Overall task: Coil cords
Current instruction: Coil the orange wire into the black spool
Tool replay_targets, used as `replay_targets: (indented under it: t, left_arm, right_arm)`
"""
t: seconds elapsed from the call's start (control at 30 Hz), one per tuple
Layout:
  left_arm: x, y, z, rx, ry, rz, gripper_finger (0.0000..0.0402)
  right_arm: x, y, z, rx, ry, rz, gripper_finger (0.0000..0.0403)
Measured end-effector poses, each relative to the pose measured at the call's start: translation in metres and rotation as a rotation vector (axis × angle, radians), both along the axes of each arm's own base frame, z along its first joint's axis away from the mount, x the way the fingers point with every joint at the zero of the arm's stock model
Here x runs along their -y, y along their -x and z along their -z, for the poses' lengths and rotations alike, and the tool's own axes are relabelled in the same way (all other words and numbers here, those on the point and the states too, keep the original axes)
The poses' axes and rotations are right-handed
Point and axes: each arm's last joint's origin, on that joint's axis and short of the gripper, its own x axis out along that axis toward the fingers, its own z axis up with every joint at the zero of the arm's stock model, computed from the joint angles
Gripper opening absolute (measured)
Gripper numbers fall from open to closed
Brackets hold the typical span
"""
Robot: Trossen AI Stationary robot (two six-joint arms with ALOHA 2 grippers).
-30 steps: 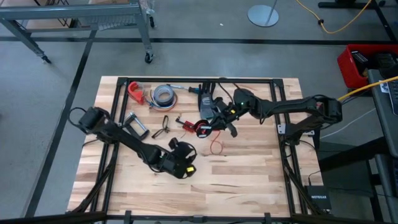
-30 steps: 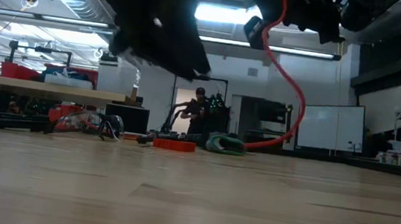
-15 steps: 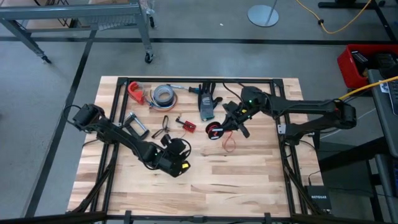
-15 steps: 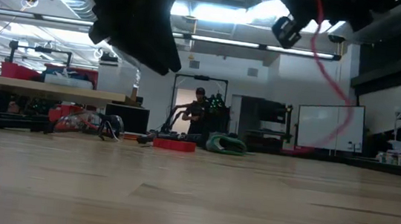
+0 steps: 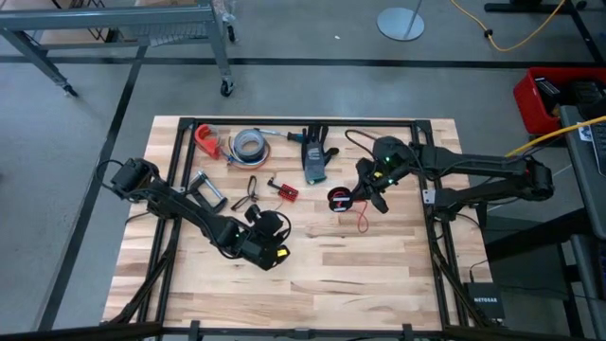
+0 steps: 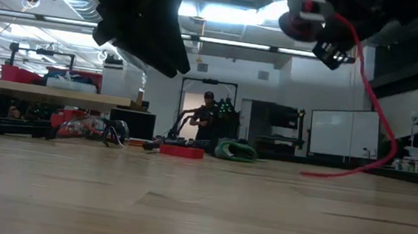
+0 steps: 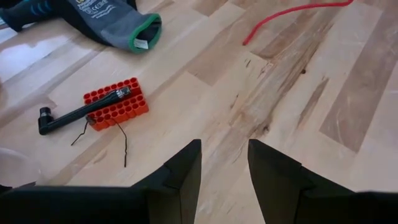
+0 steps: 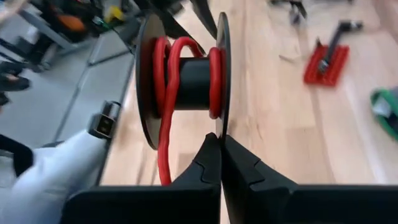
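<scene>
Your left gripper (image 5: 269, 248) hovers low over the wooden table (image 5: 379, 275), front-centre, fingers apart w/ nothing between them. Right gripper (image 5: 352, 192), right of centre, pinches shut on a black spool (image 8: 181, 81) wound w/ thin red cord (image 5: 361, 220); the loose tail probably touches the tabletop.

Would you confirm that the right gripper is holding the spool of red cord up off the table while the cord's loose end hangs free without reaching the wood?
Not quite: the right gripper does hold the spool aloft, but the red cord trails down until its end lies on the table, as the low view shows.
</scene>
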Motion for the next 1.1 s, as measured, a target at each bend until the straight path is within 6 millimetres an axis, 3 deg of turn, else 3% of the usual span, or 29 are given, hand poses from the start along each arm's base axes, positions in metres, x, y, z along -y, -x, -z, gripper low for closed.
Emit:
replay_targets:
  t: [0.4,0.67,1.1]
  left_arm:
    - [0.000,0.000,0.000,0.003,-0.005,-0.005,0.0123]
    - [0.000,0.000,0.000,0.005,-0.005,-0.005,0.0123]
    - [-0.001,0.000,0.000,-0.004,-0.014,0.002,0.0123]
  right_arm:
    - [-0.053,-0.003,0.004,-0.037,0.160,-0.059,0.0001]
    - [-0.082,-0.007,-0.001,0.033,0.202,0.027,0.0001]
    - [-0.131,-0.014,0.021,-0.022,0.232,0.142,0.0001]
